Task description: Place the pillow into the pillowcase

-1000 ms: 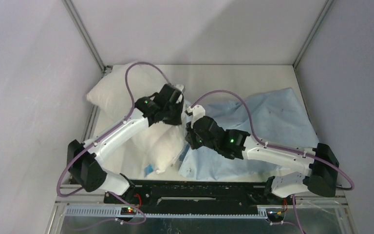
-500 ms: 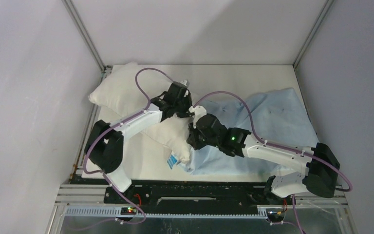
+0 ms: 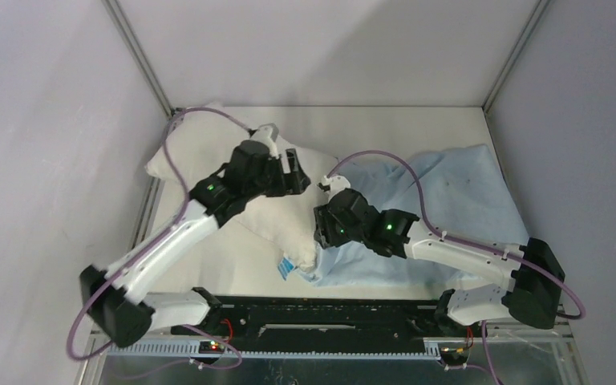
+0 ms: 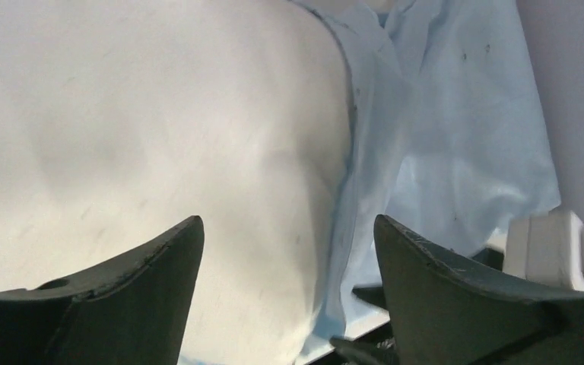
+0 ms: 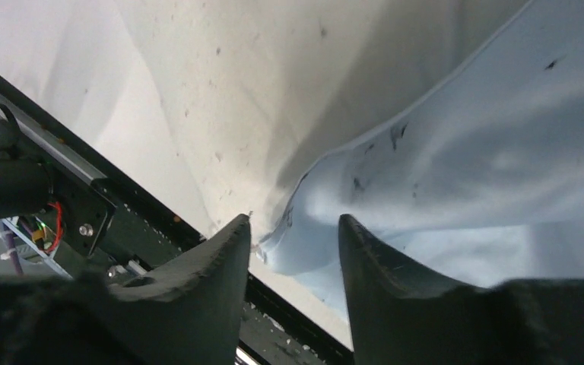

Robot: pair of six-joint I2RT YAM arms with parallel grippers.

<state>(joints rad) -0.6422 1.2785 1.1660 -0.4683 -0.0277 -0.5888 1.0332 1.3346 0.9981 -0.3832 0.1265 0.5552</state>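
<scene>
The pillow (image 3: 277,228) lies beneath the left tool (image 4: 289,228), whose fingers are spread wide and hold nothing. The pillowcase (image 3: 457,188) spreads rightward from the right tool (image 5: 293,224), whose fingers are slightly parted at its hem, on the tabletop (image 3: 385,128).

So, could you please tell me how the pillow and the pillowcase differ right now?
The pillow is white and plump; the pillowcase is light blue, thin and flat. The pillow lies on the left, the pillowcase on the right. Both are wrinkled fabric, touching each other.
</scene>
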